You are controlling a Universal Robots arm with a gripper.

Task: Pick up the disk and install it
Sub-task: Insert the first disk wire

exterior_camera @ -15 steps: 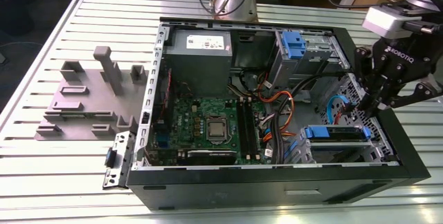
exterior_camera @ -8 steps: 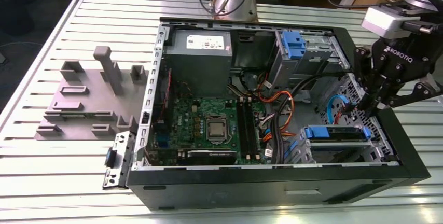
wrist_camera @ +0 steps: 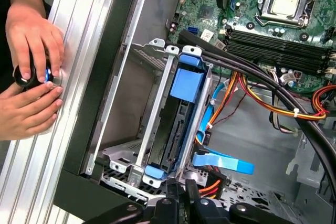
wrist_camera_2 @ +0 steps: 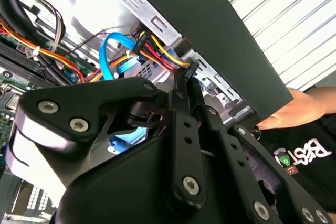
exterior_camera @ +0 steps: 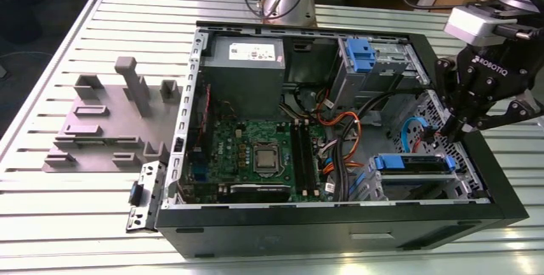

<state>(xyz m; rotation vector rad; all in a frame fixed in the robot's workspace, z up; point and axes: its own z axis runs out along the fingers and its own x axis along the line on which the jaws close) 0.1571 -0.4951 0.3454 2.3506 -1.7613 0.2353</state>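
Exterior view is showing the gripper (exterior_camera: pixel 453 128) hanging with fingers nearly closed, grasping a cable connector, beside the disk (exterior_camera: pixel 414 163), which is already sitting in its cage at the case's near right corner.

The exterior view looks down from high and some way back at the whole open computer case (exterior_camera: pixel 340 128) on the slatted table (exterior_camera: pixel 51 218), the motherboard (exterior_camera: pixel 255 154) facing the lens. The first wrist view hangs close above the case's drive cage (wrist_camera: pixel 163 124), looking steeply down. The second wrist view sits closer still, behind the tool (wrist_camera_2: pixel 181 85), sighting along it to the case wall. Both wrist views share the motherboard and coloured cables beside the cage.
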